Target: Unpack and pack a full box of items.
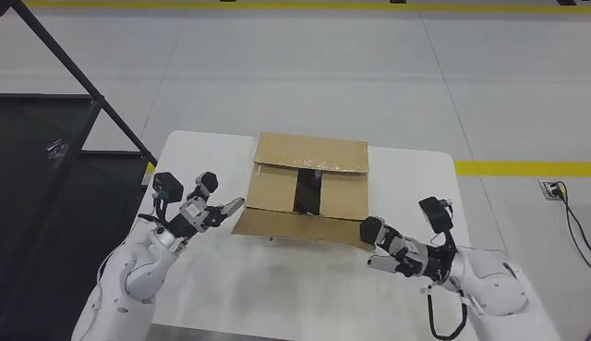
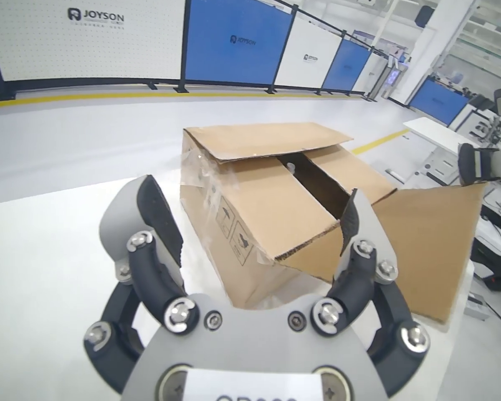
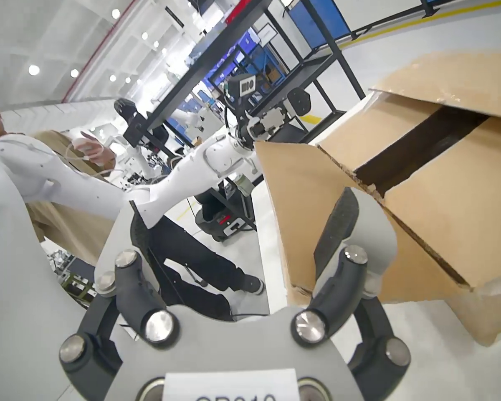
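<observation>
Box [image 1: 309, 188] sits mid-surface [image 1: 406, 175], its near flap [image 1: 286, 223] folded out toward the robot. Left hand [image 1: 224, 212] waits beside that flap's left corner and right hand [image 1: 377, 247] beside its right, both spread apart and empty, the right one closer.

Narrow slot [image 1: 307, 193] between half-closed box flaps [image 1: 272, 191]
</observation>
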`<state>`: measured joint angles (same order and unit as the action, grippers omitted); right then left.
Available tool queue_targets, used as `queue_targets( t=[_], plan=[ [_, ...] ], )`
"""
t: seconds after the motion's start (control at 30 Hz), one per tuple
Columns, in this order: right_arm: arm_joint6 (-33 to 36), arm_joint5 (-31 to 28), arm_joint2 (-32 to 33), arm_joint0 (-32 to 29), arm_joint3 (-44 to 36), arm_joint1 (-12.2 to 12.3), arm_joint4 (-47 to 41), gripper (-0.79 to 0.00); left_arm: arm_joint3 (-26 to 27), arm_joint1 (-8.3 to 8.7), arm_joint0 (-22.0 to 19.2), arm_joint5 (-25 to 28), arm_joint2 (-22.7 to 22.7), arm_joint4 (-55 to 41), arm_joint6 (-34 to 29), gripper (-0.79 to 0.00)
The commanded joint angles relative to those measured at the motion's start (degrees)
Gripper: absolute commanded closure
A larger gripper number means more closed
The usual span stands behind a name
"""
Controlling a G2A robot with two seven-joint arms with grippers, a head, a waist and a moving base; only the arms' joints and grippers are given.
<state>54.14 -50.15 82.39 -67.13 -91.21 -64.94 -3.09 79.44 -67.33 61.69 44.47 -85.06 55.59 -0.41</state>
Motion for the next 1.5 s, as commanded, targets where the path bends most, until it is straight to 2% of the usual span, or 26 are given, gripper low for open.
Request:
queue_targets(
  t=[0.0,0.17,0.33,0.5,0.57,0.6,0.93,1.1,1.27,1.47],
  plan=[
    [-0.5,-0.5,0.1,-0.7,-0.3,0.6,4.6,-0.785,0.4,0.37,0.3,2.5,-0.2,1.4,-1.7,-0.785],
    [-2.7,0.0,-1.1,-1.7,-1.7,0.9,10.3,-0.785,0.3,1.02,0.7,5.7,0.2,4.9,-4.7,-0.785],
    [-6.6,5.9,-1.8,-1.7,-2.9,0.9,7.8,-0.785,0.1,1.41,1.0,6.0,1.2,9.0,-6.2,-0.785],
    [-9.6,22.8,-3.1,1.7,-2.4,0.5,-3.1,-0.785,0.0,1.54,1.2,3.8,2.3,11.7,-6.2,-0.785],
    [-16.0,32.1,-2.7,3.9,-1.4,0.1,-4.8,-0.785,-0.1,1.55,1.4,3.1,2.8,12.4,-5.9,-0.785],
    [-18.4,33.7,-2.4,4.3,-1.3,0.1,-3.8,-0.785,-0.2,1.56,1.4,2.8,3.1,12.6,-5.8,-0.785],
    [-18.4,33.7,-2.4,4.3,-1.3,0.1,-3.8,-0.785,-0.4,1.72,1.9,0.4,3.4,12.0,-5.1,-0.785],
    [-19.5,43.7,-6.2,7.4,-0.1,-0.7,-6.4,-0.785,-0.4,1.72,1.9,0.4,3.4,12.0,-5.1,-0.785],
    [-21.5,55.9,-10.3,14.7,6.4,-2.0,-11.7,-0.785,-0.4,1.72,1.9,0.4,3.4,12.0,-5.1,-0.785],
    [-24.2,58.7,-12.9,20.9,15.1,-3.5,-17.1,-0.785,0.9,1.81,3.2,-0.7,3.6,11.2,-4.3,-0.785]
  ],
)
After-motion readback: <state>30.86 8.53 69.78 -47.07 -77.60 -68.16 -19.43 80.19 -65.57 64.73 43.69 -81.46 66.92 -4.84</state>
